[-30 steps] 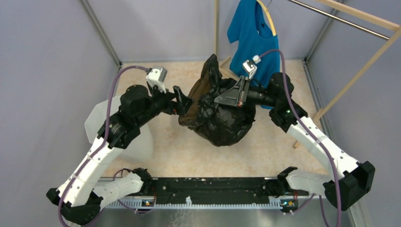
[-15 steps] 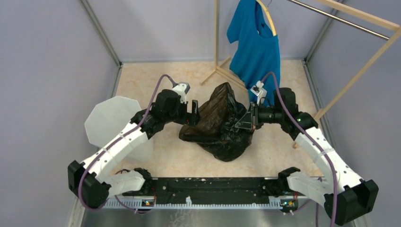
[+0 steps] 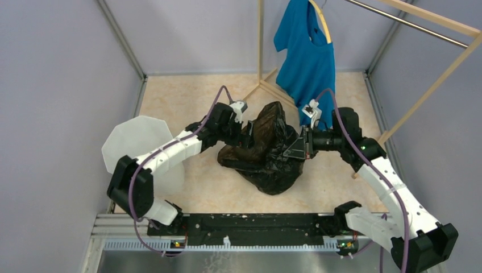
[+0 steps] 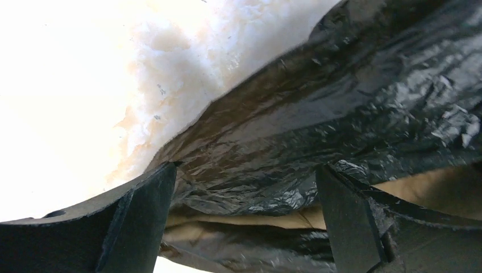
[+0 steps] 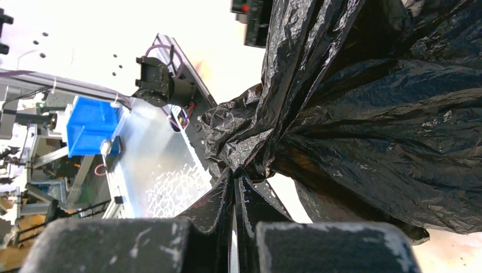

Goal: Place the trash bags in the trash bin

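The trash bag [image 3: 267, 156] lies on the beige table [image 3: 187, 96] near the trash bin [image 3: 133, 142], pinched by the right gripper [image 5: 235, 179], with the left gripper [image 4: 245, 182] spread wide.

- Pale lavender-grey walls [image 3: 57, 85] close in the work cell at the left, rear and right of the overhead view.
- A beige, mottled tabletop [image 3: 182, 96] fills the centre of the frame under even light.
- A light wooden rack [image 3: 260, 45] stands at upper right, a blue T-shirt [image 3: 310, 62] hanging from it.
- A grey metal strip [image 3: 256, 263] runs along the bottom edge.
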Controlling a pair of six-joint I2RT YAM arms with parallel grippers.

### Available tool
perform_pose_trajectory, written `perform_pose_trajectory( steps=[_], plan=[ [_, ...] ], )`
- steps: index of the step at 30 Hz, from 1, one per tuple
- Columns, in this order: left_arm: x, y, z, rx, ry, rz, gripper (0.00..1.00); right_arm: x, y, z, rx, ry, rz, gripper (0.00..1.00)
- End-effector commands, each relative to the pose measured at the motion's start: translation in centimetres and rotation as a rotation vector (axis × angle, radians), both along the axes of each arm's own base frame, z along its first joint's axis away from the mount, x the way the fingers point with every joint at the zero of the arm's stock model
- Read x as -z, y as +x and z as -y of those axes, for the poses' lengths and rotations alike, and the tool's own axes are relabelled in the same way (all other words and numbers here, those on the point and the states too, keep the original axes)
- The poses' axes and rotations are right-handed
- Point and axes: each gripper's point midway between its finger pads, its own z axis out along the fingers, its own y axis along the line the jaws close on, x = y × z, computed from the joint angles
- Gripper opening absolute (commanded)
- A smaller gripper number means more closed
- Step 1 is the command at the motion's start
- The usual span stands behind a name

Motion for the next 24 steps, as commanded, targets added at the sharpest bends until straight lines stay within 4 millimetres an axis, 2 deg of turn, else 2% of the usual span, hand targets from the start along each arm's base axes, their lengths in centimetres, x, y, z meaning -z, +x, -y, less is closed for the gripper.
perform_pose_trajectory(
  steps=[1, 2, 3, 6, 8, 11, 13, 17, 20, 21, 23, 24],
  plan=[
    [-1.5, 2.6, 2.1, 0.068, -0.046, 0.104, 0.98, -1.0, -0.8, -0.1, -0.044, 0.037, 0.049, 0.0],
    [-1.3, 2.7, 2.7, 0.089, -0.061, 0.102, 0.93, -1.0, -0.8, -0.1, -0.044, 0.038, 0.048, 0.0],
    [-1.1, 3.0, 2.9, 0.09, -0.06, 0.1, 0.83, -0.9, -0.7, -0.1, -0.042, 0.035, 0.044, 0.0],
    [-1.2, 4.2, 2.2, 0.012, -0.02, 0.095, 0.47, -0.2, 0.1, 0.3, 0.013, -0.007, 0.029, 0.0],
    [-2.0, 5.1, 0.9, -0.065, 0.016, 0.134, 0.23, 0.3, 1.4, 0.7, 0.085, -0.043, 0.012, 0.0],
    [-4.5, 6.7, -2.0, -0.225, 0.097, 0.207, 0.0, 0.4, 3.9, 0.7, 0.22, -0.057, -0.026, 0.0],
    [-6.8, 7.4, -4.0, -0.324, 0.133, 0.264, 0.0, -0.4, 5.2, -0.5, 0.279, -0.04, -0.018, 0.0],
    [-11.6, 8.4, -8.6, -0.565, 0.165, 0.408, 0.0, -1.3, 8.1, -2.4, 0.495, -0.155, 0.015, 0.0],
    [-14.9, 9.1, -11.6, -0.703, 0.172, 0.48, 0.0, -2.4, 11.4, -3.5, 0.615, -0.215, 0.052, 0.0],
    [-15.4, 9.5, -12.3, -0.726, 0.179, 0.484, 0.0, -2.1, 12.5, -3.5, 0.637, -0.251, 0.065, 0.0],
    [-17.1, 11.0, -13.7, -0.757, 0.182, 0.497, 0.0, -4.3, 15.0, -3.2, 0.682, -0.32, 0.149, 0.0],
    [-19.0, 11.9, -14.7, -0.785, 0.172, 0.508, 0.0, -5.9, 16.3, -2.8, 0.711, -0.356, 0.198, 0.0]
  ],
)
